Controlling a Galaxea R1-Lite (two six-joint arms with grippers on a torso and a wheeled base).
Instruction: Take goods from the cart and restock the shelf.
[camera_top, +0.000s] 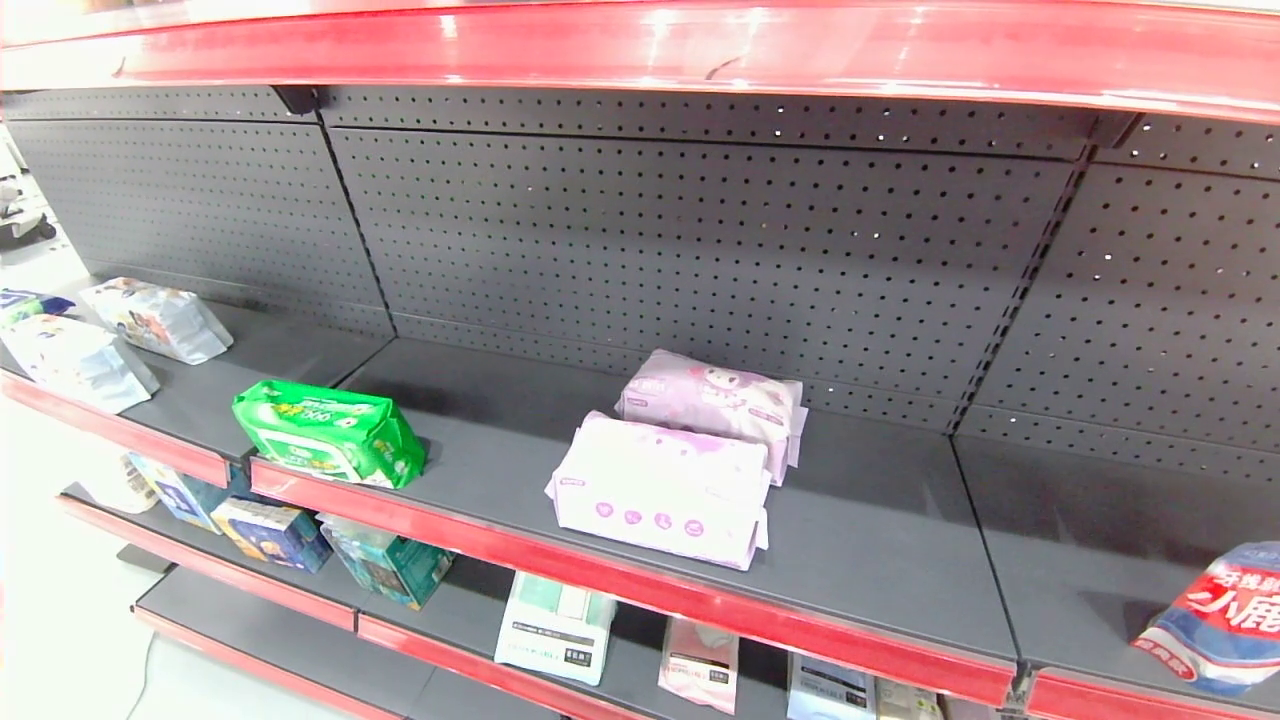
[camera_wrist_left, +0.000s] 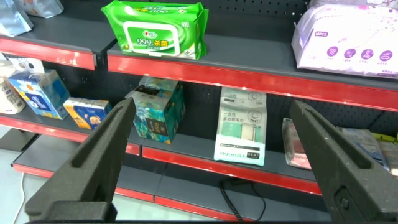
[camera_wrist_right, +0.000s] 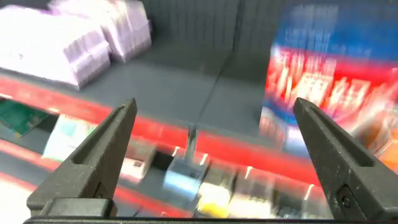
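A dark shelf with a red front rail holds a green wipes pack at its left and two pale purple tissue packs, one behind the other, in the middle. A blue, red and white bag stands at the right edge. My left gripper is open and empty, below the green wipes pack, facing the lower shelf. My right gripper is open and empty in front of the shelf rail, between the purple packs and the blue and red bag.
Silvery pouches lie on the shelf section at the far left. The lower shelf carries boxes and packs: blue cartons, a teal tissue box and a white and green pack. A red shelf edge overhangs above.
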